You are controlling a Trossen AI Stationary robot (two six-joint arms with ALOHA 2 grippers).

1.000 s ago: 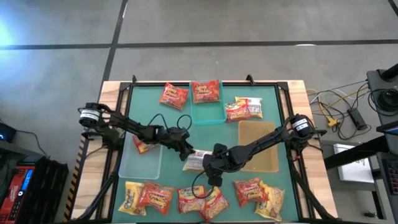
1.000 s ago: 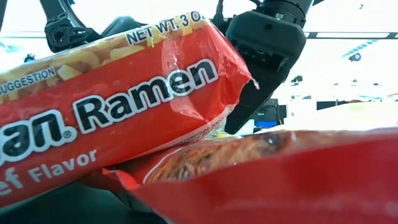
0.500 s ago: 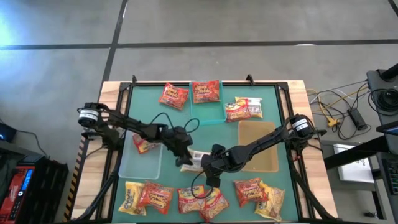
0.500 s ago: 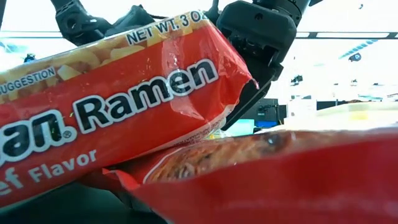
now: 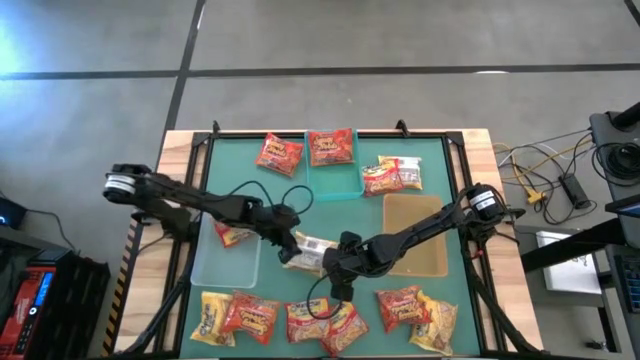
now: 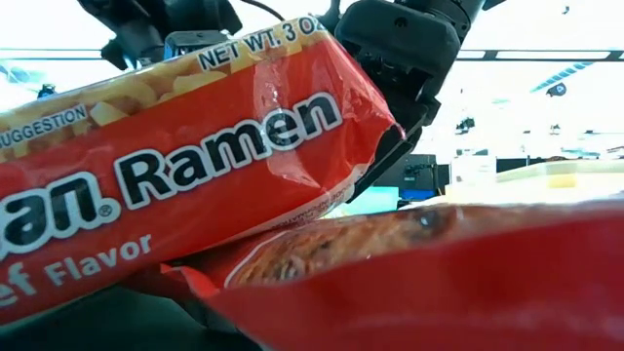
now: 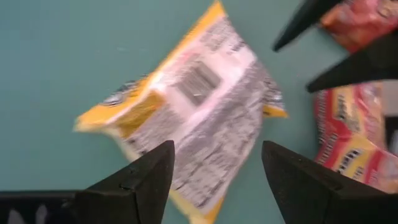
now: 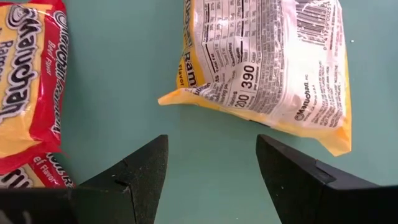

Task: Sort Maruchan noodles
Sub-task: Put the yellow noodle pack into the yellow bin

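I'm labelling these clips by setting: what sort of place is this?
Probably a robotics lab or workshop. A green-topped table on a bare concrete floor holds ramen packets and sorting bins, with loose cables beside it and ceiling strip lights beyond.

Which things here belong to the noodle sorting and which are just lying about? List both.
Job: yellow packet lying back-up mid-table; red packets along the near edge; teal bin; clear bin; tan bin; left hand; right hand.
Lying about: cables beside the table.
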